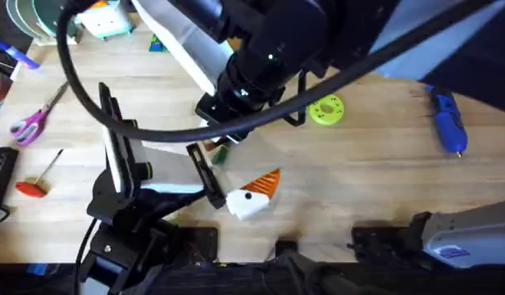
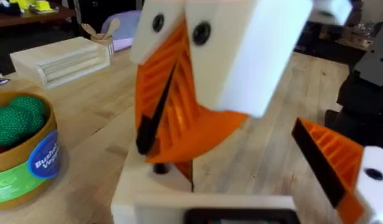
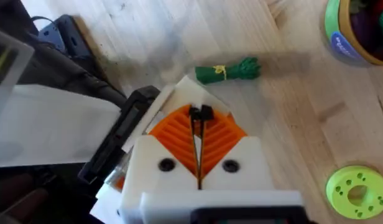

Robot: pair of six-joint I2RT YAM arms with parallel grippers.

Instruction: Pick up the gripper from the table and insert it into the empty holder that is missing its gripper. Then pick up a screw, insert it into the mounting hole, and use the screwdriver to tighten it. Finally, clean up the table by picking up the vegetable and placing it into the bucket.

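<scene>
The right claw [image 3: 199,115] is closed: its two orange ribbed fingers [image 3: 173,134] press flat against each other. A small dark bit shows at their tips, and I cannot tell what it is. In the left wrist view this claw points down, and its tips stand just above an off-white block, the holder [image 2: 148,183], which has a dark hole on its top. I cannot tell if they touch.

The vegetable [image 3: 229,70] lies flat on the desk [image 3: 179,31], a little beyond the tips of the right claw, near but apart from it. The bucket [image 2: 30,168] stands farther away on the same desk, with green and other round things inside.

The left claw [image 1: 254,195] is low over the desk, under the big dark right arm [image 1: 269,49]. Whether it is open or closed I cannot tell.

The screwdriver [image 1: 448,123] lies at the right side of the desk, well apart from both claws. A lime-green disc [image 1: 326,111] lies between it and the arms.
</scene>
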